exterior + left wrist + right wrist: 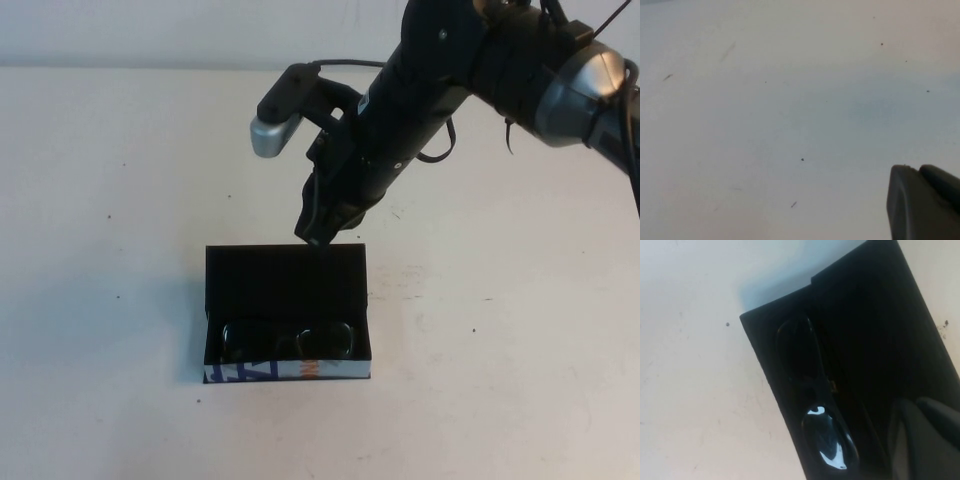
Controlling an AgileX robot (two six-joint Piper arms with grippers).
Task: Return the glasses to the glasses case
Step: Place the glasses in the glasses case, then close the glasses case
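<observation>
- High view: the black rectangular hinged glasses case point(287, 312) lies open on the white table point(110, 220), its lid raised towards the far side and its near edge printed in blue, white and orange.
- Inside it lie the dark-framed glasses point(288, 341) with rounded reflective lenses, set along the near wall of the case, lenses side by side.
- The right gripper point(318, 232) comes in from the upper right on its black arm and points down at the far edge of the raised lid, just above it. Its fingers are closed; nothing shows between them.
- Right wrist view: the open case point(880, 340) takes up the right part of the frame, the glasses point(812, 395) lying in its dark lining, one lens catching bright glints.
- Left wrist view: the left gripper point(925, 200) shows only as a dark finger point(910, 205) at the frame's corner over bare table point(765, 125); its state cannot be told.
</observation>
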